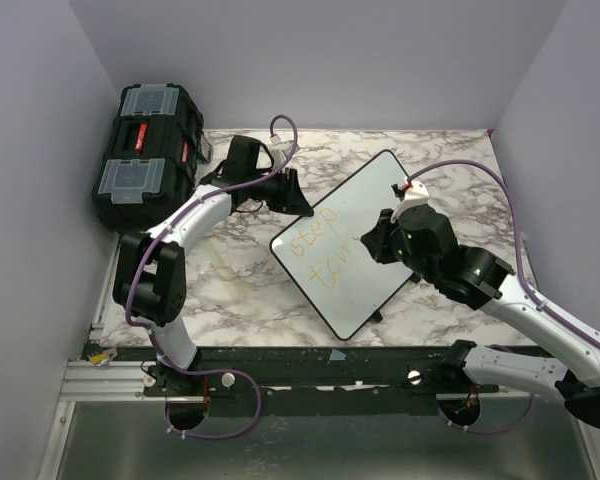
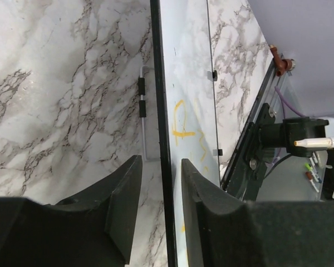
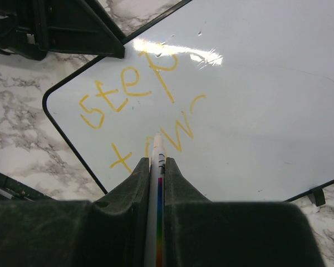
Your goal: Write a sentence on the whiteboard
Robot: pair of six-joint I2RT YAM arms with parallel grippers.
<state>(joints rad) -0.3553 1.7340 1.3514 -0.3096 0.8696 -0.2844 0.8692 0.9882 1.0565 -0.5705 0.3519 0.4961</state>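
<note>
Slantwise, yellow-orange sentence (image 3: 131, 92) — "step" over "tow" — on black-rimmed whiteboard (image 3: 256, 128).

The white rectangular whiteboard (image 1: 378, 198) is rimmed in black and lettered in yellow-orange handwriting (image 3: 127, 92); the marble tabletop (image 1: 240, 290) is veined grey on white; the white marker (image 3: 157, 167) is rainbow-striped.

Light soft, even, from above. White glare patch on large flat white board with thin black rim (image 3: 250, 111), right wrist view. Black left gripper fingers (image 2: 119, 206) near lens blurred.
</note>
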